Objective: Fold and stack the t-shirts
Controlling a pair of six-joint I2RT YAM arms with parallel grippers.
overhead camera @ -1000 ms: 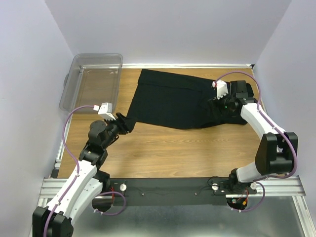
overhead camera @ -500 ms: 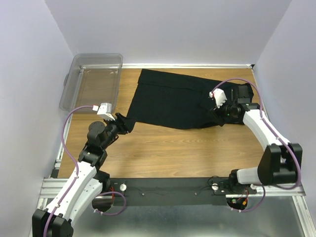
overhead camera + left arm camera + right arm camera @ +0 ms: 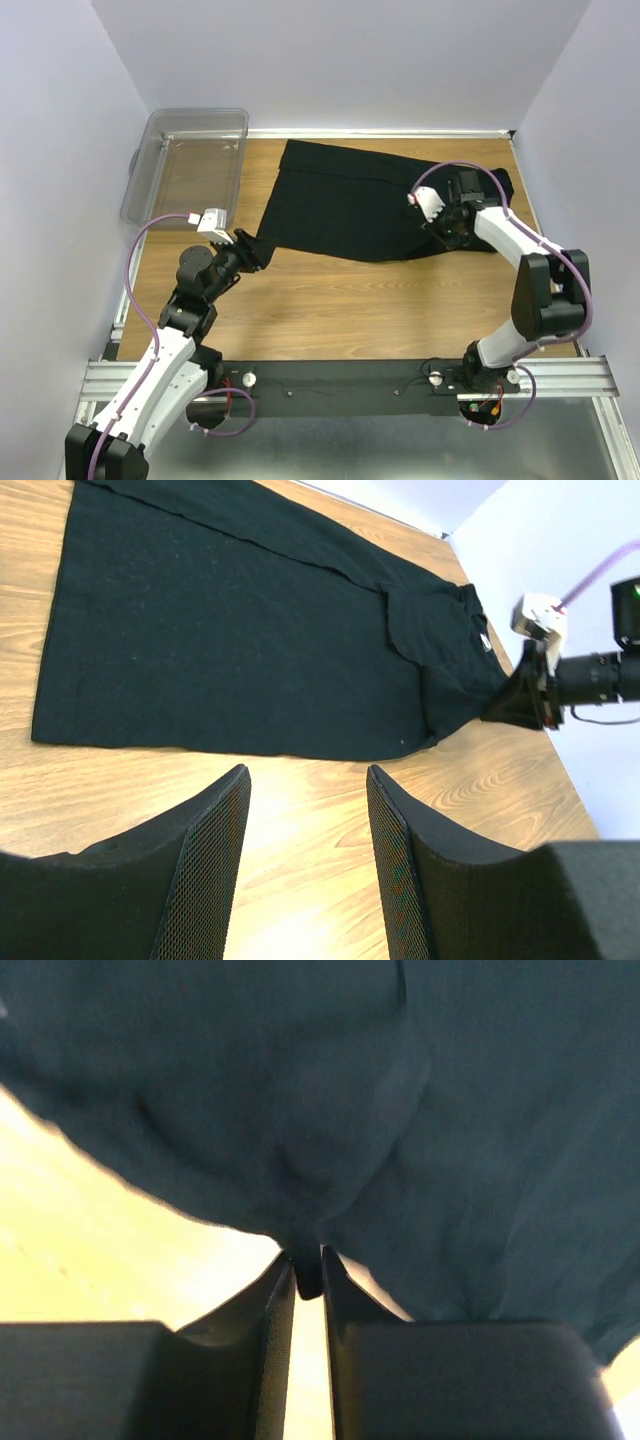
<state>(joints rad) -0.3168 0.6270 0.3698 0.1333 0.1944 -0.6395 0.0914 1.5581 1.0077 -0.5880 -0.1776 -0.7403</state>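
Looking like a fold is starting: right gripper (image 3: 308, 1272) is clamped on the near right edge of the black t-shirt (image 3: 345, 205) lying flat on the table (image 3: 330, 310), left gripper (image 3: 305, 865) hangs with fingers apart by its near left corner, so I'd guess that corner needs grabbing next.

Two arms with the same build, white shell links and black joint housings: left arm (image 3: 165, 365), right arm (image 3: 510, 235). A purple cable (image 3: 131, 262) loops off each forearm to a small white wrist camera box (image 3: 212, 221). Left end effector (image 3: 308, 865) has broad black fingers (image 3: 215, 870) with fine mesh-textured inner faces. Right end effector (image 3: 308, 1270) has flat black fingers tapering to thin tips. The bases are bolted to a black plate (image 3: 340, 385) on a silver aluminium rail (image 3: 100, 375), with red wiring (image 3: 228, 392) by each base.
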